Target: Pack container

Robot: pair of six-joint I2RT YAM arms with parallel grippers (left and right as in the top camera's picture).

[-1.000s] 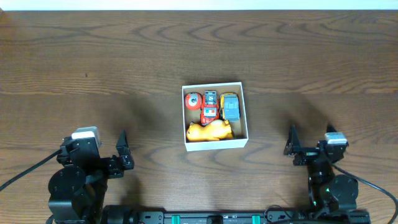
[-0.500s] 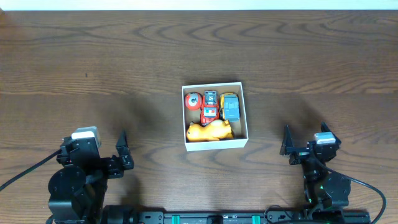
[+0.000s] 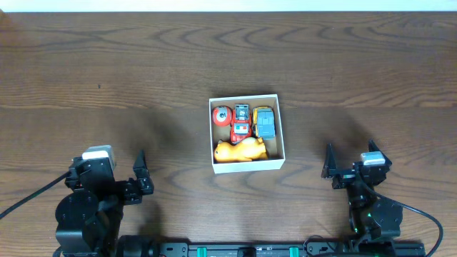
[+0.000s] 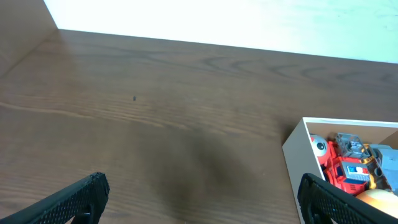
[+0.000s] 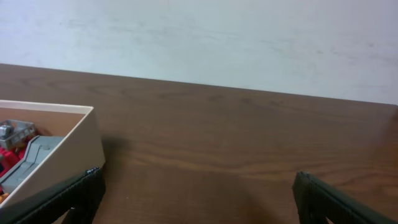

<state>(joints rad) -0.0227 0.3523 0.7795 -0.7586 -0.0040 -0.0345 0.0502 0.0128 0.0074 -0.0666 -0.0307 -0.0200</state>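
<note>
The container (image 3: 246, 165), a small white-walled square box, stands at the table's middle. Inside lie a yellow toy (image 3: 239, 150), a red toy (image 3: 240, 125), a blue and yellow car (image 3: 265, 123) and a red round toy (image 3: 223, 116). It also shows at the right of the left wrist view (image 4: 297, 155) and at the left of the right wrist view (image 5: 62, 158). My left gripper (image 3: 140, 175) is open and empty at the front left. My right gripper (image 3: 350, 165) is open and empty at the front right. Both are well away from the box.
The dark wooden table (image 3: 107, 78) runs to a white edge at the back. Both arm bases sit at the front edge.
The right arm moved slightly down and left. The left arm and the box have not moved.
</note>
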